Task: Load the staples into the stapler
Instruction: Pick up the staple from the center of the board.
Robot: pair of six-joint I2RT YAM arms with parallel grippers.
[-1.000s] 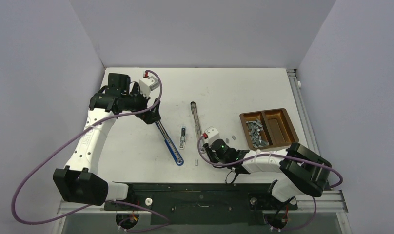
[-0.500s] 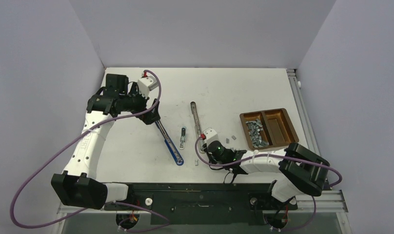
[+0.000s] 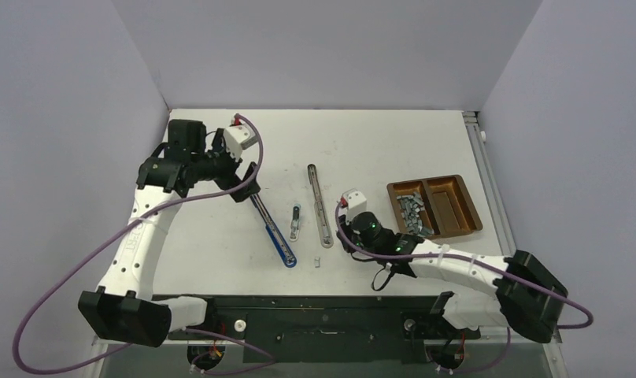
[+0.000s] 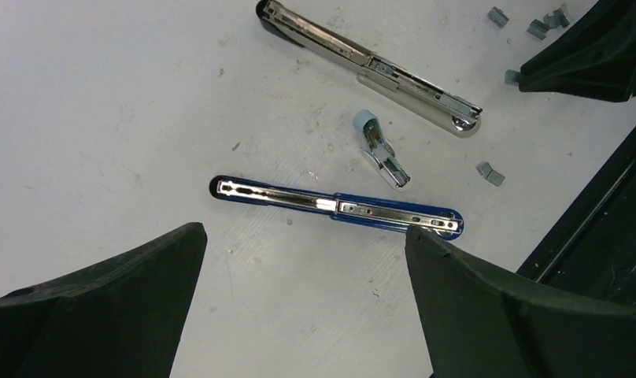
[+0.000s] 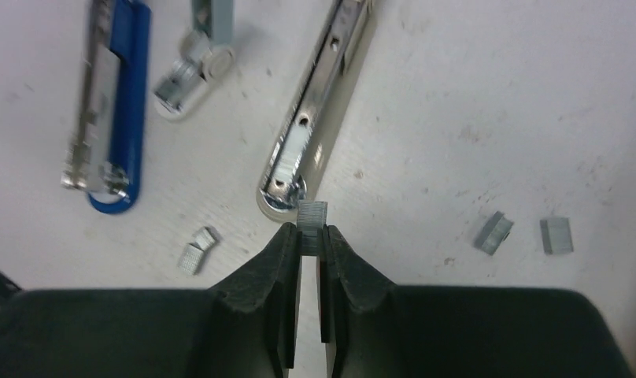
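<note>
My right claw (image 5: 311, 236) pinches staple strip (image 5: 312, 214) just beside open silver stapler (image 5: 315, 126) end; strip not yet loaded. Left claw (image 4: 303, 232) wide, empty.

My fingers (image 5: 279, 272) are black, my arms (image 3: 138, 244) white. The staples (image 5: 312, 214) are silvery-grey. The blue stapler (image 4: 393, 214) carries a silver rail; the chrome stapler (image 4: 393, 79) has a black tip. A small part (image 4: 367, 120) is pale blue-green. Brown tray (image 3: 450, 206), white table (image 3: 393, 142) flecked with dark specks.

cut by top edge: silver stapler (image 5: 319, 110), blue stapler (image 5: 118, 94) | too small to count from above: staples (image 3: 412, 211) in tray (image 3: 472, 206)
</note>
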